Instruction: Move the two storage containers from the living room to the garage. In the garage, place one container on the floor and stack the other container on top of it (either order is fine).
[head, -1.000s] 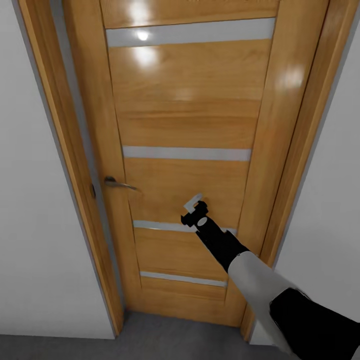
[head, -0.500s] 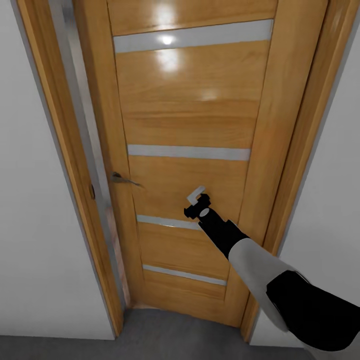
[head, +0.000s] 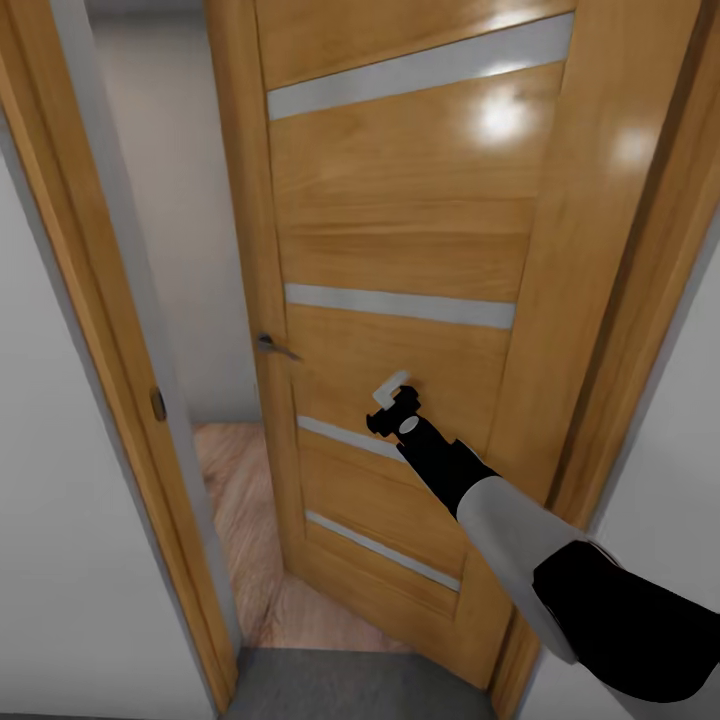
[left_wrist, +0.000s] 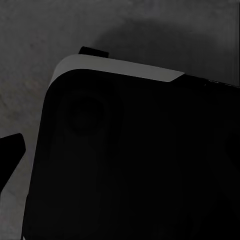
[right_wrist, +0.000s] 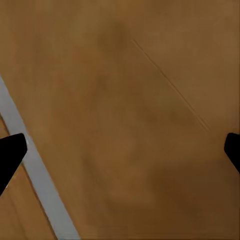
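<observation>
You are at a wooden door (head: 400, 250) with pale horizontal strips, and the two storage containers are not within reach here. The door stands ajar. Through the gap at the left of the head view you see a light wood plank floor (head: 235, 500) beyond the threshold, which suggests the living room lies that way.

The right pincer (head: 392, 400) is set against the door panel at the centre of the head view, to the right of the lever handle (head: 272, 346). In the right wrist view its fingertips (right_wrist: 11, 152) sit at opposite edges of the frame, so the pincer is spread wide and holds nothing. The left wrist view shows a dark robot part over the grey floor (left_wrist: 30, 45). You cannot tell the state of the left pincer.

Judging from the task, expect rigid bins with smooth, slippery walls and probably little weight. Plan to take hold at the rim or clamp opposite walls with both arms, since plain walls offer poor friction to a single pinch.
</observation>
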